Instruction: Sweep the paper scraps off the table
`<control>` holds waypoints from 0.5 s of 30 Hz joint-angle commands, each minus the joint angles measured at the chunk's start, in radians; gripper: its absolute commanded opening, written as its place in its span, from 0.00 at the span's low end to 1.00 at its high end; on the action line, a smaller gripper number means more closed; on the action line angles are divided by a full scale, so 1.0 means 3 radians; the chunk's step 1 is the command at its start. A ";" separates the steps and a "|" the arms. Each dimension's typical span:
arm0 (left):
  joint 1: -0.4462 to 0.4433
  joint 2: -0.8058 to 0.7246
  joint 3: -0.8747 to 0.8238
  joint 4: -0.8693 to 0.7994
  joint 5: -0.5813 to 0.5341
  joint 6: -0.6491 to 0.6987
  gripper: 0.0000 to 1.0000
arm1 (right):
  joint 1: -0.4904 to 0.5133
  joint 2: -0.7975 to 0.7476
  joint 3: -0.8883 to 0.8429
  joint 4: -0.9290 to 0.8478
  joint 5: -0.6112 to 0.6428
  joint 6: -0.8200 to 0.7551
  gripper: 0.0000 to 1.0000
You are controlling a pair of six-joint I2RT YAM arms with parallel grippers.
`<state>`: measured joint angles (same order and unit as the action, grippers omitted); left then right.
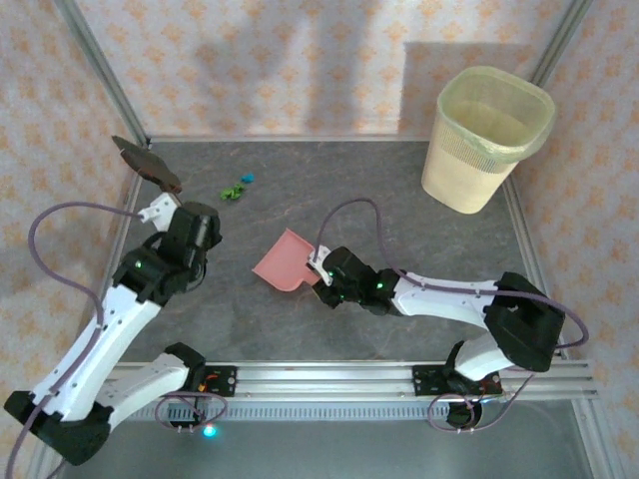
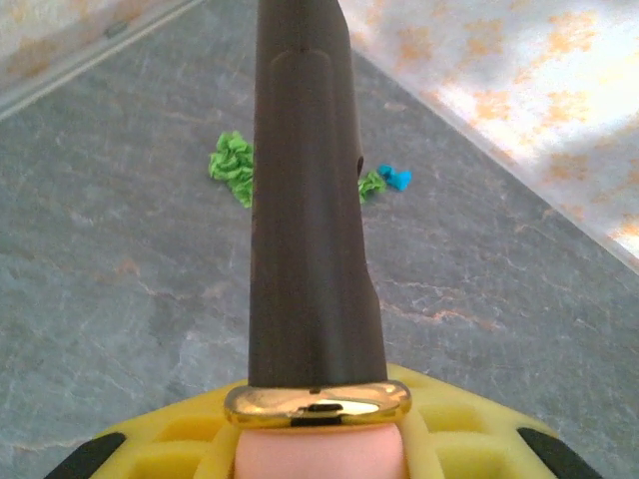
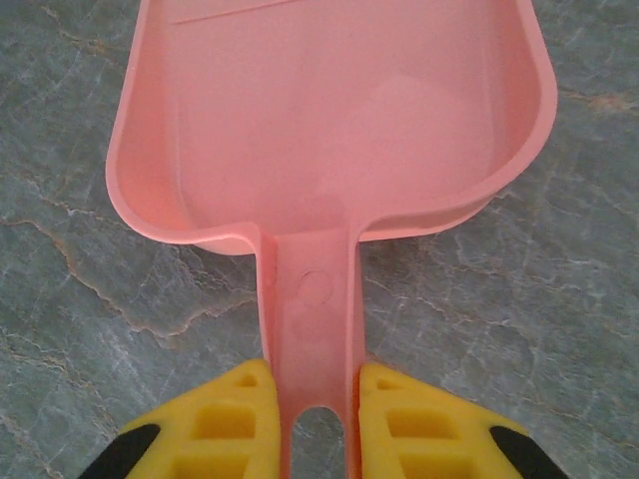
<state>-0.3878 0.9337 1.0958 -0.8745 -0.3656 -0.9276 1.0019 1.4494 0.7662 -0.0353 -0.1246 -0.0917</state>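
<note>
Top external: right gripper [image 1: 321, 271] fingers clamped on pink dustpan [image 1: 285, 261] handle; left gripper [image 1: 160, 208] clamped on brush [image 1: 148, 165], left of dustpan. On table [image 1: 399, 230] beyond dustpan lie paper scraps [image 1: 237, 187].

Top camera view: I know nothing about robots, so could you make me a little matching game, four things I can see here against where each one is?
Things:
1. pink dustpan
2. brush
3. paper scraps
4. waste bin

Places:
A. standing at the far right corner of the table
B. gripped by the left gripper
C. gripped by its handle in the right gripper
D. lying loose on the table, toward the far left

Pairs: 1-C, 2-B, 3-D, 4-A
</note>
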 commanded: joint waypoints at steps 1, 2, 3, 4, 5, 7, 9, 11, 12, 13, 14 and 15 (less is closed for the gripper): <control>0.0564 0.0117 0.0065 0.0028 0.1001 -0.0020 0.00 | 0.0017 -0.0018 -0.0028 0.0266 -0.0011 -0.0050 0.00; 0.0767 0.0145 0.0016 0.0125 0.1259 -0.0067 0.00 | 0.0020 -0.0019 -0.0031 0.0269 -0.0014 -0.0043 0.00; 0.0978 0.0171 -0.0031 0.0223 0.1532 -0.0134 0.00 | 0.0018 -0.0021 -0.0036 0.0277 -0.0036 -0.0039 0.00; 0.1155 0.0198 -0.0065 0.0311 0.1740 -0.0197 0.00 | 0.0020 -0.0022 -0.0036 0.0277 -0.0043 -0.0038 0.00; 0.1259 0.0223 -0.0085 0.0377 0.1836 -0.0245 0.00 | 0.0020 -0.0026 -0.0042 0.0283 -0.0046 -0.0044 0.00; 0.1481 0.0283 -0.0131 0.0512 0.2031 -0.0356 0.00 | 0.0017 -0.0039 -0.0058 0.0296 -0.0044 -0.0047 0.00; 0.1630 0.0367 -0.0147 0.0634 0.2242 -0.0431 0.00 | 0.0016 -0.0032 -0.0070 0.0322 -0.0048 -0.0052 0.00; 0.1765 0.0457 -0.0097 0.0601 0.2294 -0.0457 0.00 | 0.0020 -0.0007 -0.0064 0.0320 -0.0053 -0.0055 0.00; 0.1820 0.0505 -0.0072 0.0610 0.2298 -0.0473 0.00 | 0.0020 0.0000 -0.0059 0.0306 -0.0048 -0.0058 0.00; 0.1871 0.0550 -0.0075 0.0652 0.2342 -0.0503 0.00 | 0.0020 0.0001 -0.0054 0.0302 -0.0048 -0.0062 0.00; 0.1922 0.0590 -0.0087 0.0703 0.2404 -0.0538 0.00 | 0.0020 0.0005 -0.0053 0.0305 -0.0041 -0.0063 0.00; 0.1970 0.0647 -0.0094 0.0787 0.2479 -0.0583 0.00 | 0.0020 0.0001 -0.0059 0.0310 -0.0049 -0.0063 0.00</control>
<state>0.1715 1.1103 1.0565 -0.7353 0.2901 -1.0645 1.0019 1.4509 0.7582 0.0193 -0.1387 -0.0948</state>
